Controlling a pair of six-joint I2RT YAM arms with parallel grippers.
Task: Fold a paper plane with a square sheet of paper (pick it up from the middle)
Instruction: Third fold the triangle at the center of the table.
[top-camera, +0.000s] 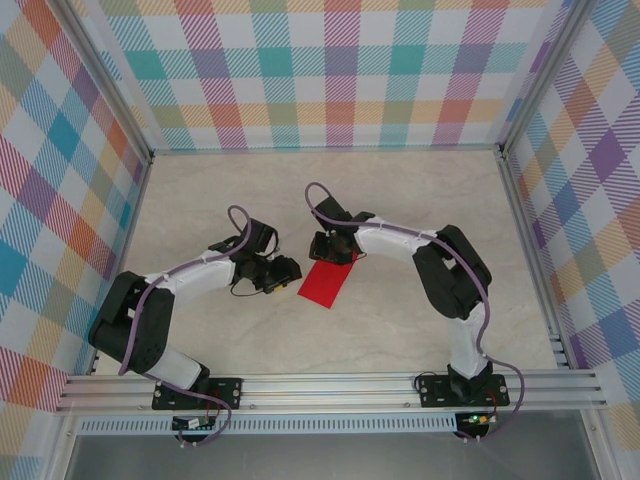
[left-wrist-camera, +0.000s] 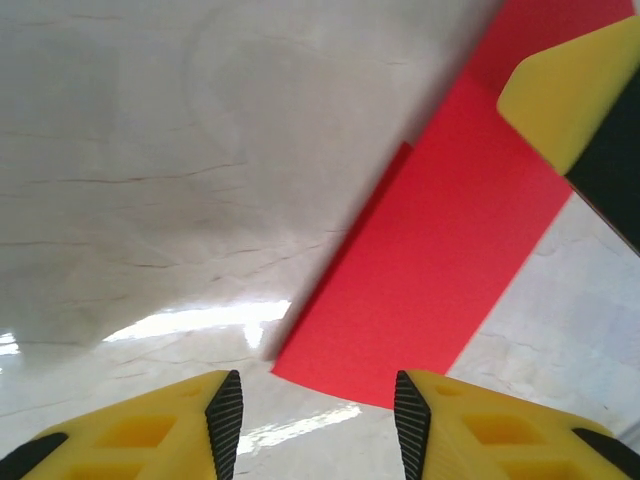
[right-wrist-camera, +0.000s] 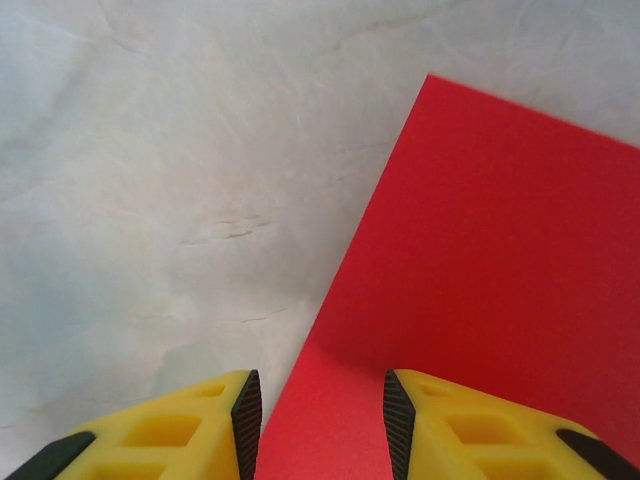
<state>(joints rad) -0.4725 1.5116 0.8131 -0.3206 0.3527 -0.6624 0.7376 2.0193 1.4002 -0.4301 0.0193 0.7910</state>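
Note:
The red sheet of paper (top-camera: 325, 283) lies flat on the marble table as a long narrow oblong, tilted, with no yellow face showing. My left gripper (top-camera: 290, 272) sits just left of it. In the left wrist view that gripper (left-wrist-camera: 318, 420) is open, and the sheet's (left-wrist-camera: 430, 270) near end lies on the table just ahead of the fingertips, untouched. My right gripper (top-camera: 335, 255) hovers at the sheet's far end. In the right wrist view it (right-wrist-camera: 318, 425) is open, with the sheet's (right-wrist-camera: 500, 260) long edge running under the gap. No paper plane is in view.
The right gripper's yellow finger (left-wrist-camera: 570, 100) rises over the sheet's far end in the left wrist view. Checked walls (top-camera: 330, 70) and aluminium rails (top-camera: 330, 385) enclose the table (top-camera: 400, 200). Bare marble surrounds the sheet.

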